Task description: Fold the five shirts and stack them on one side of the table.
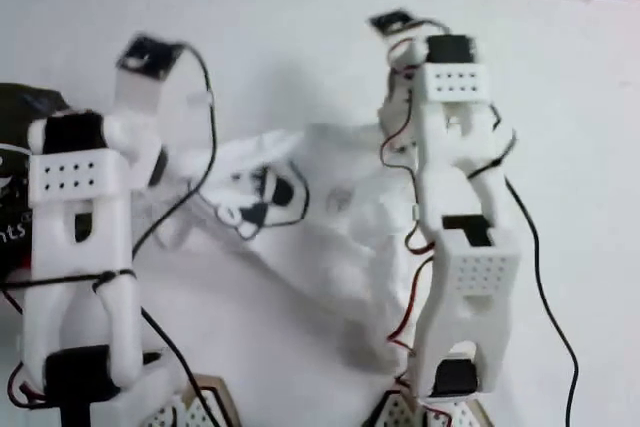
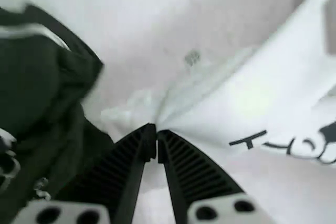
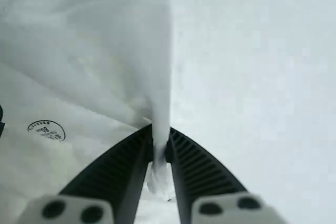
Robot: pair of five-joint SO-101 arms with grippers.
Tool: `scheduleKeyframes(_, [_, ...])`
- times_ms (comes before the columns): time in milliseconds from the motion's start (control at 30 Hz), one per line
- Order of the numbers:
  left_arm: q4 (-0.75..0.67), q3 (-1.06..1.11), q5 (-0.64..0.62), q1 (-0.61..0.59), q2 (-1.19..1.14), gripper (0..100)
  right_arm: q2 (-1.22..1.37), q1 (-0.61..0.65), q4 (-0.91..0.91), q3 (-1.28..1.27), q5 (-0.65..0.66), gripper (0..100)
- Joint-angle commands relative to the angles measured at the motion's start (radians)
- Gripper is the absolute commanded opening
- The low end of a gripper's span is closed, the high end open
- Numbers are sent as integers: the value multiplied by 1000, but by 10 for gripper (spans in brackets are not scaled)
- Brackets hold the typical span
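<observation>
The white shirt (image 1: 330, 217) lies rumpled in the middle of the table (image 1: 570, 57), between the two arms, and both arms have hold of it. The left end effector (image 2: 156, 142) is closed, with its jaws pinched on a gathered edge of the cloth close to the shirt's black printed graphic (image 2: 294, 148). The right end effector (image 3: 160, 145) is likewise clamped on the fabric, a narrow ridge of cloth rising from between its jaws. In the high view the shirt is neither spread flat nor folded. It bunches in loose creases, with the graphic (image 1: 265, 197) facing up on the side towards the left arm. A black garment (image 1: 22, 122) with white print sits at the table's left edge, beside the left arm, and in the left wrist view it (image 2: 42, 93) appears as a dark heap just beside the pinched white cloth. It may be the start of the stack on that side, but whether it is neatly folded, or how many shirts it holds, cannot be told. Judged from this, the task is far from finished. The white shirt has been grasped at two points but needs to be straightened, folded and carried to the pile, and most of the five shirts seem to be left to do.
</observation>
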State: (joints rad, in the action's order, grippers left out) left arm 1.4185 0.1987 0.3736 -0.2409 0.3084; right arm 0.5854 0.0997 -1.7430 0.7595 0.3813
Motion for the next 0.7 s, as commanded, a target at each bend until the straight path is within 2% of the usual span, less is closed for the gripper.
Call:
scheduleKeyframes(0, [-17,-182,-34,69,32,25,-81,-36,2,172,-2,18])
scheduleKeyframes(167, [-17,-367,-31,150,32,25,-81,-82,1,439,0,18])
scheduleKeyframes(400, [12,-496,-32,158,34,24,-88,-124,-25,669,0,18])
scheduleKeyframes(533, [132,-509,-28,163,38,24,-176,-151,-27,618,2,18])
scheduleKeyframes(667, [262,-461,-26,161,28,24,-354,-145,-27,347,2,18])
